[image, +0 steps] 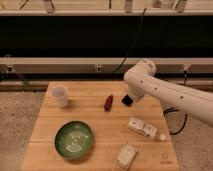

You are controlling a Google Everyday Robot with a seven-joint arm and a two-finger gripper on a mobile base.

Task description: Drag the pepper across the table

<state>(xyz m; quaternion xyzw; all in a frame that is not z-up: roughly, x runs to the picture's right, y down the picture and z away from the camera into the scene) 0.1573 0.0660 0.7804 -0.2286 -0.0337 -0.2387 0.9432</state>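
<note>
The small dark red pepper [108, 103] lies on the light wooden table [90, 115], near the middle of its far half. My white arm reaches in from the right, and its bend rises above the table's back right. My gripper [133, 98] is at the arm's lower end, mostly hidden by the arm. It hangs to the right of the pepper and apart from it, right over a flat black object [127, 100].
A white cup [60, 95] stands at the back left. A green bowl [74, 139] sits at the front left. A white bottle [143, 128] lies on its side at the right, and a white packet [126, 155] lies near the front edge.
</note>
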